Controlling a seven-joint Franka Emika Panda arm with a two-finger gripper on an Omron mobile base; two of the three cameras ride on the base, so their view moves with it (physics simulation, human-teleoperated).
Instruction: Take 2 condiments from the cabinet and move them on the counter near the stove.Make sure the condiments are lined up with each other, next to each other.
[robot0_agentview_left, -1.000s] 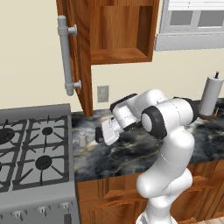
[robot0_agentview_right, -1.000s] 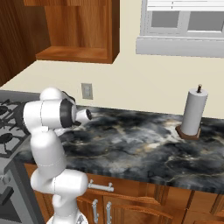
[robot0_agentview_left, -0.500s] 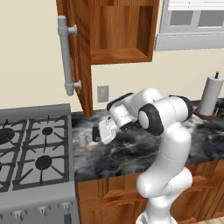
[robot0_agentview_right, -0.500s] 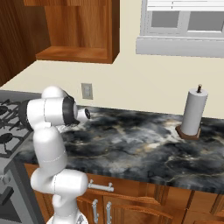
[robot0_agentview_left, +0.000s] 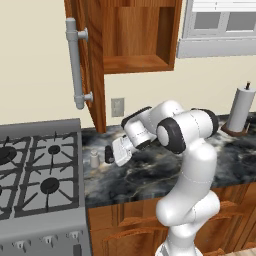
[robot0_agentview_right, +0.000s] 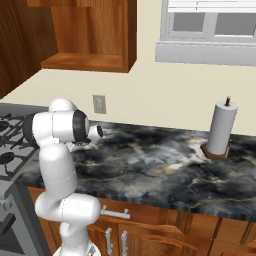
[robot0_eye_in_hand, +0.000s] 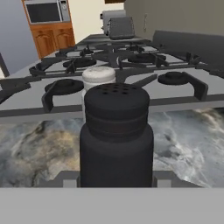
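Claw grip unclear behind ribbed black shaker beside pale shaker.

A paper-towel roll stands upright on its wooden base below the white-framed window.

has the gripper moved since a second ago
Yes. The gripper has slid left along the counter toward the stove, ending beside the grey shaker.
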